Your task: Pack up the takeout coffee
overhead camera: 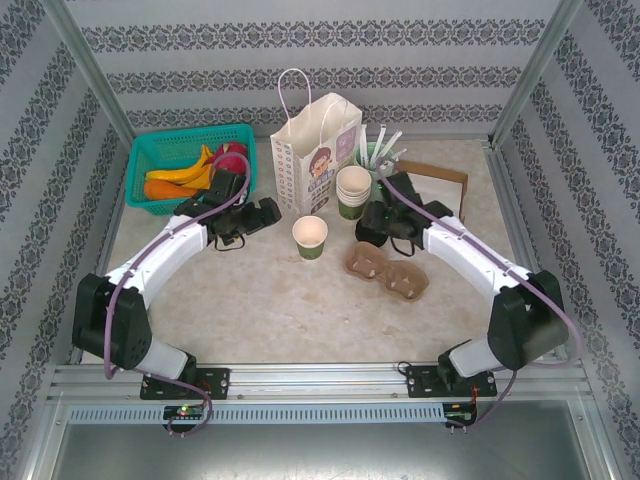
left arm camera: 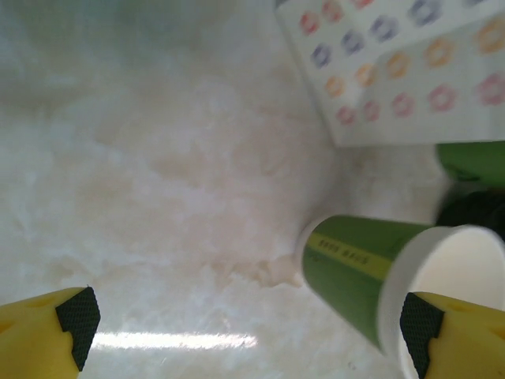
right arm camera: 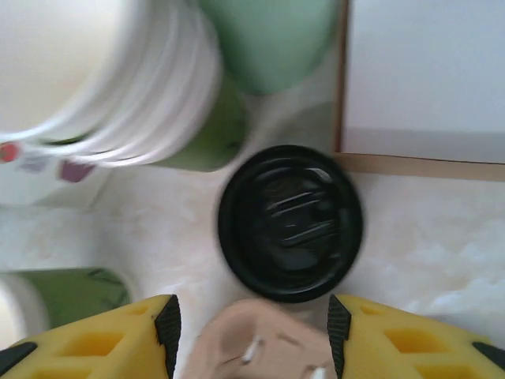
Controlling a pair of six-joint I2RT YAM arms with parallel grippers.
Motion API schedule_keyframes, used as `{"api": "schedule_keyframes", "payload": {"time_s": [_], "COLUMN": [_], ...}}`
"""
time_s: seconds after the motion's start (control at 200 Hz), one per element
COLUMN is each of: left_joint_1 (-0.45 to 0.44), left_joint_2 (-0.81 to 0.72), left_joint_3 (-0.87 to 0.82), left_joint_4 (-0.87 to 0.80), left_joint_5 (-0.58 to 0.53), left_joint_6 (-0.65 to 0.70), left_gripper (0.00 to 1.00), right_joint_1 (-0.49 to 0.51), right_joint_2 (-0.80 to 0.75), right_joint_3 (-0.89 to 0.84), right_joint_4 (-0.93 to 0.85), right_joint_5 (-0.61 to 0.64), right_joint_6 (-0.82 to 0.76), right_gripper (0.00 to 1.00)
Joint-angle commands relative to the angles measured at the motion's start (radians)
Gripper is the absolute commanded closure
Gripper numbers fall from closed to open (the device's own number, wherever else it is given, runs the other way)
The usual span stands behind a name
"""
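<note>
We judge packing barely begun: the coffee cup stands open, its black lid lies apart, left gripper and right gripper both spread empty.

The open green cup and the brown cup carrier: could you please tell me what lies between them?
Nothing: the top view shows bare tabletop between the open green cup and the brown cup carrier.
</note>
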Motion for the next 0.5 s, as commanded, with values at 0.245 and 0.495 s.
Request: {"api": "schedule_keyframes", "payload": {"time_s": [0.245,0.495], "left_joint_1": [-0.108,-0.171], "left_joint_2": [-0.021,-0.065], "left_joint_3": [-0.043,-0.07], "left_joint_4": [0.181,0.276], "left_joint_5": [0.089,0.051], "left_joint_6": [0.118,0.213], "left_gripper": [0.0,0.0], "right_joint_1": [-0.15,-0.152], "right_joint_2": [0.097,0.184], "right_joint_3": [-0.01,0.012], "right_joint_4": [0.013,0.039], "right_joint_5": [-0.139,-0.138], "right_joint_6": [-0.193,-0.234], "right_gripper": [0.47,0.52]}}
